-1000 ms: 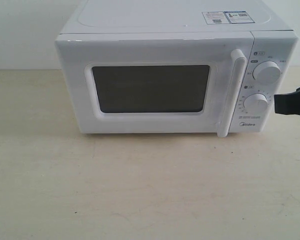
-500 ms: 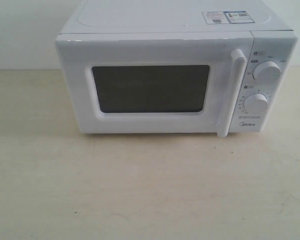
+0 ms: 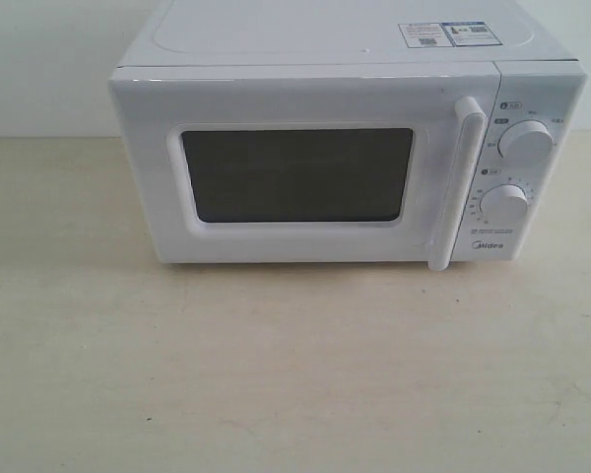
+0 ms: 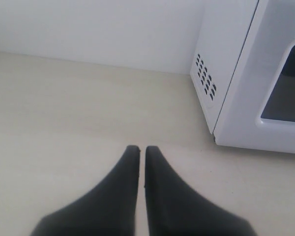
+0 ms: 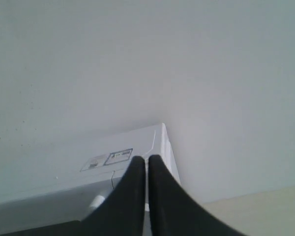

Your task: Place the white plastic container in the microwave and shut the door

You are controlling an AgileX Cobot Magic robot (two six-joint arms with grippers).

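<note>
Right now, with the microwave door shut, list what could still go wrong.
1. The dark rectangular window of the white-framed door hides the inside, and the white plastic container shows in no view, so loading is unconfirmed.
2. The shut black right claw aims at the top edge of the white boxy microwave; a forward move could bump it.
3. The door looks flush, yet its latch cannot be checked.

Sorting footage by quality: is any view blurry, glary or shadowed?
Exterior view: sharp, evenly lit, only a soft shadow under the microwave. Left wrist view: fairly clear, side vents distinct. Right wrist view: hazy and washed out, stickers unreadable.
</note>
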